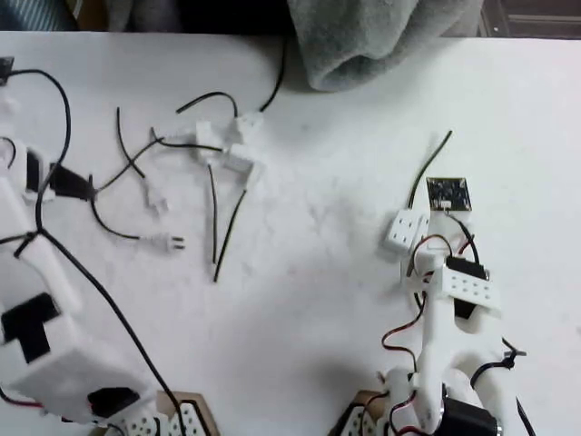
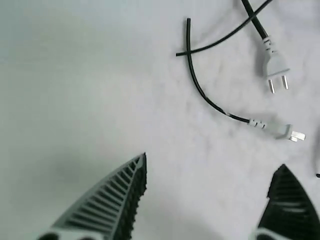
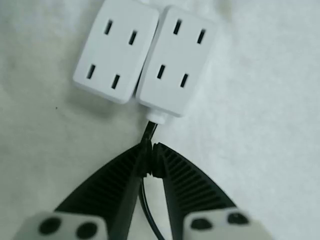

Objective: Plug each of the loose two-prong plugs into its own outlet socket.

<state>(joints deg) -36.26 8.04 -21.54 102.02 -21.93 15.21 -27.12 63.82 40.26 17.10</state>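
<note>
At left, left gripper (image 2: 213, 162): held wide open above table (image 2: 75, 90).
Plugs (image 2: 275, 62): two laid loose on table near it, unplugged.
Outlet blocks (image 3: 116, 50): two set side by side, at right.
Right gripper (image 3: 150, 150): clamped on cord (image 3: 149, 131) just behind one block.

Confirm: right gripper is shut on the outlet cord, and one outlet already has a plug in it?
No: nothing is plugged in. The right wrist view shows both outlets with every slot empty. The right gripper is indeed shut on the cord.

Loose white plugs (image 2: 275, 65) flat, seemingly two; twin empty sockets (image 3: 175, 60) touching.
</note>
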